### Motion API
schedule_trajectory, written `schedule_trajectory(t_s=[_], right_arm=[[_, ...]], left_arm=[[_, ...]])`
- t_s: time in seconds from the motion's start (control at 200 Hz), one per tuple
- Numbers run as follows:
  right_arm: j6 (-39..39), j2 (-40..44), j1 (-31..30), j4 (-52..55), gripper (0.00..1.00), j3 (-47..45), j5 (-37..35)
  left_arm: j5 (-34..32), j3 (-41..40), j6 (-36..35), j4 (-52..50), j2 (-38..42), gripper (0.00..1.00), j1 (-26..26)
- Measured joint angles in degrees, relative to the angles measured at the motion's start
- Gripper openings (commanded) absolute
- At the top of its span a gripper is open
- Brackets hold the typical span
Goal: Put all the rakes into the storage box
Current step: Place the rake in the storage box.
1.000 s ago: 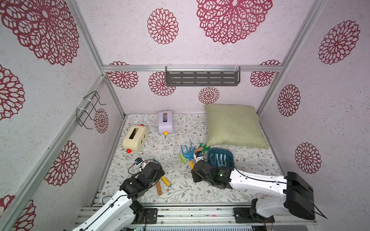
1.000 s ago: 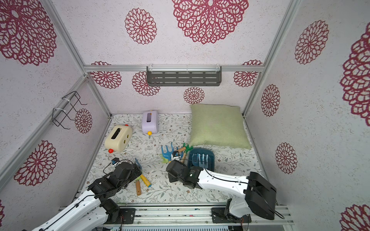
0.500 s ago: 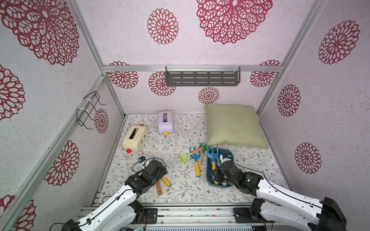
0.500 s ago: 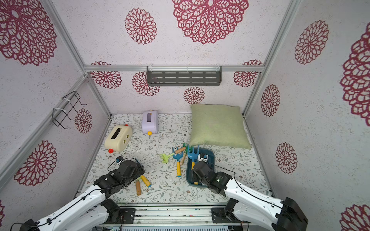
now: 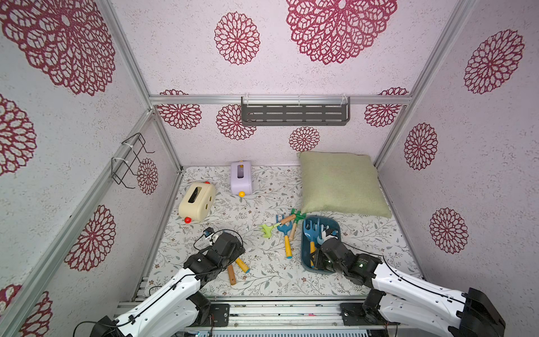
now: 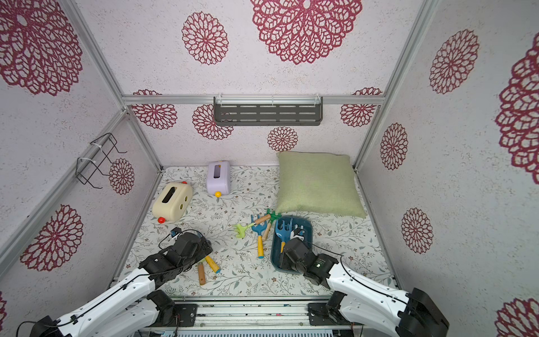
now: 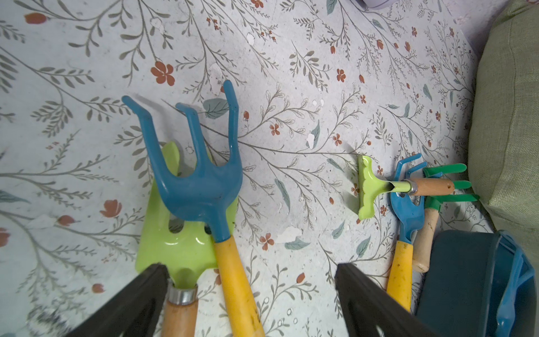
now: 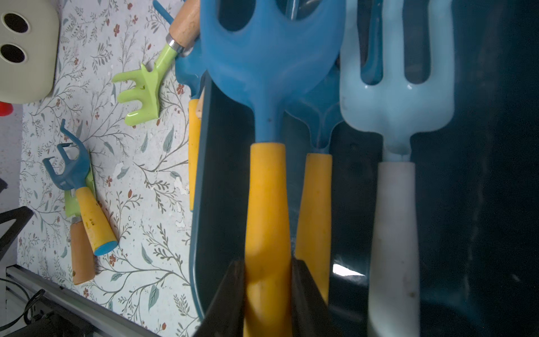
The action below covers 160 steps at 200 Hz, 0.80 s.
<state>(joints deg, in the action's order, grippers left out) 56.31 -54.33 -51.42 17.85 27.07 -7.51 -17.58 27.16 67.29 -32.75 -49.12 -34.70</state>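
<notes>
In the right wrist view my right gripper (image 8: 268, 265) is shut on the yellow handle of a blue rake (image 8: 271, 58). The rake lies lengthwise inside the dark teal storage box (image 8: 204, 175), beside a light blue fork (image 8: 396, 87) and another yellow-handled tool (image 8: 316, 189). Whether it rests on the bottom I cannot tell. Both top views show the rake (image 5: 309, 232) (image 6: 282, 232) in the box (image 5: 304, 253) (image 6: 273, 253), with the right gripper (image 5: 315, 258) at its near end. My left gripper (image 7: 250, 268) (image 5: 227, 251) stands open over a blue three-pronged tool (image 7: 201, 181) and a green trowel (image 7: 175, 242).
Loose tools lie left of the box: a light green rake (image 5: 267, 230), a blue cultivator (image 5: 284, 233) and a dark green rake (image 5: 297, 216). A green pillow (image 5: 339, 183) sits behind the box. A cream toy box (image 5: 197, 201) and a lilac one (image 5: 241, 178) stand at the back left.
My right gripper has carried the blue rake from the pile of loose tools rightwards into the storage box. The left arm has shifted only slightly.
</notes>
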Motion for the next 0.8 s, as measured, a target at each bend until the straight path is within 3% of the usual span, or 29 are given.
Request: schedule_trajectory(t_s=[0.105, 0.185, 0.285, 0.555, 0.8], right_arm=[[0.3, 0.4, 0.2, 0.0, 0.23, -0.5, 0.0], [0.5, 0.4, 0.5, 0.0, 0.4, -0.5, 0.0], [0.5, 0.4, 0.7, 0.1, 0.54, -0.5, -0.1], [-1.6, 2.6, 1.6, 2.2, 0.8, 1.2, -1.1], [-5.4, 5.0, 1.8, 0.8, 0.85, 1.7, 0.0]], left_arm=[[0.2, 0.0, 0.0, 0.2, 0.0, 0.98, 0.0], [0.2, 0.0, 0.0, 0.4, -0.2, 0.98, 0.0], [0.5, 0.0, 0.1, 0.6, -1.0, 1.0, 0.0], [2.3, 0.0, 2.0, 0.6, -3.5, 0.84, 0.0], [3.5, -0.1, 4.7, -0.2, -3.7, 0.67, 0.0]])
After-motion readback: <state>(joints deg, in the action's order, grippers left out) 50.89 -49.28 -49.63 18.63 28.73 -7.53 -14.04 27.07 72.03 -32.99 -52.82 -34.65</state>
